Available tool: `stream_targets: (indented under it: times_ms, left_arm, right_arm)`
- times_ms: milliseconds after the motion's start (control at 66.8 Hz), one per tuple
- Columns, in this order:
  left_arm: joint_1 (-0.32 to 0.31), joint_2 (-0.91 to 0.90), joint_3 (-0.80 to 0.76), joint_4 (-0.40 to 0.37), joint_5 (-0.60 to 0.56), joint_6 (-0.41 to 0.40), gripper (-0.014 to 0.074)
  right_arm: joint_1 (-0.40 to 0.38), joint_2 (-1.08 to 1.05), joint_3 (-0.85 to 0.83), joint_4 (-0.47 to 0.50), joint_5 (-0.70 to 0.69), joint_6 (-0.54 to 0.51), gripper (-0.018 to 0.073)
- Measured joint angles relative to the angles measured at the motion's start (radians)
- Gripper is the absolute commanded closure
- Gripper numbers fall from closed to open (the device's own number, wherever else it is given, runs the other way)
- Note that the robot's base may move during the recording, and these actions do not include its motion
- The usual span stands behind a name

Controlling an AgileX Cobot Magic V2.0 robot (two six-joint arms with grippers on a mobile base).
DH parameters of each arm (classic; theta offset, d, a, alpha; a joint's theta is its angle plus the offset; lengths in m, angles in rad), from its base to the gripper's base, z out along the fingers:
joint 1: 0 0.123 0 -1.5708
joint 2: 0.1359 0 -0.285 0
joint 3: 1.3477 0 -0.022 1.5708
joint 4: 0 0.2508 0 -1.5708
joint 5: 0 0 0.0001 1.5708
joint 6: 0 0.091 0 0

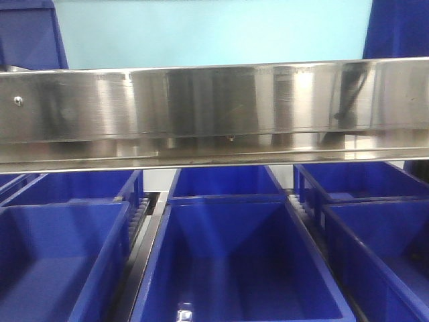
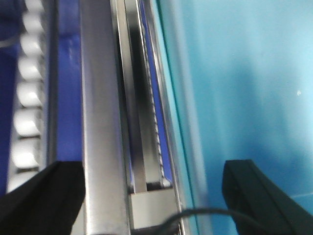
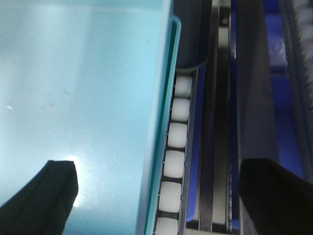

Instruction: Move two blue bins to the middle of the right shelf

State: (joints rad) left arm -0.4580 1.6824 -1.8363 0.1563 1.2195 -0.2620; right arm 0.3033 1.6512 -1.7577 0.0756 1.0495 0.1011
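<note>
- The pale blue bin (image 1: 214,30) rests just above and behind the steel shelf frame (image 1: 214,107). We see one pale body and cannot tell whether a second bin is nested inside.
- The left gripper (image 2: 151,171) is spread wide and holds nothing. One finger is over the bin and the other is beyond the frame.
- The right gripper (image 3: 159,169) is also spread wide and empty, straddling the frame where the white rollers (image 3: 176,134) run.
- We judge that the arms flank the bin so that both can clamp its rim and lift it level.
- Dark blue bins (image 1: 234,255) sit below the frame.
- The frame and rollers crowd the bin's edges and could snag a finger.
</note>
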Motion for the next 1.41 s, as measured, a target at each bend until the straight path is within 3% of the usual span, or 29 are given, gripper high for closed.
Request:
stream_targets:
  times_ms: [419,524,599,688,733,763,808,1407]
  left_arm:
    - [0.002,0.022,0.115,-0.065,-0.079,0.0,0.0134]
    - [0.004,0.024,0.115,-0.078,-0.084,0.0,0.0154]
    - [0.004,0.032,0.115,-0.083,-0.086,0.0,0.023]
    - [0.004,0.042,0.115,-0.093,-0.086,0.0,0.0405]
    - [0.004,0.043,0.115,-0.097,-0.086,0.0,0.0549]
    - [0.004,0.045,0.115,-0.097,-0.086,0.0,0.0614]
    - [0.004,0.045,0.115,-0.092,-0.086,0.0,0.0707]
    - [0.004,0.04,0.028,-0.101,-0.023,-0.004,0.0707]
  right_arm:
    - [0.0,0.09,0.01,0.045,0.034,0.0,0.0035]
    - [0.0,0.09,0.015,0.045,0.031,0.0,0.0174]
    - [0.0,0.09,0.019,0.045,0.031,0.0,0.0326]
    - [0.0,0.093,0.023,0.045,0.033,0.0,0.0541]
    - [0.0,0.093,0.023,0.047,0.042,-0.011,0.0692]
    - [0.0,0.093,0.023,0.056,0.045,-0.012,0.0729]
    - [0.002,0.093,0.023,0.054,0.045,-0.018,0.0715]
    - [0.002,0.004,0.033,0.063,0.019,-0.02,0.0713]
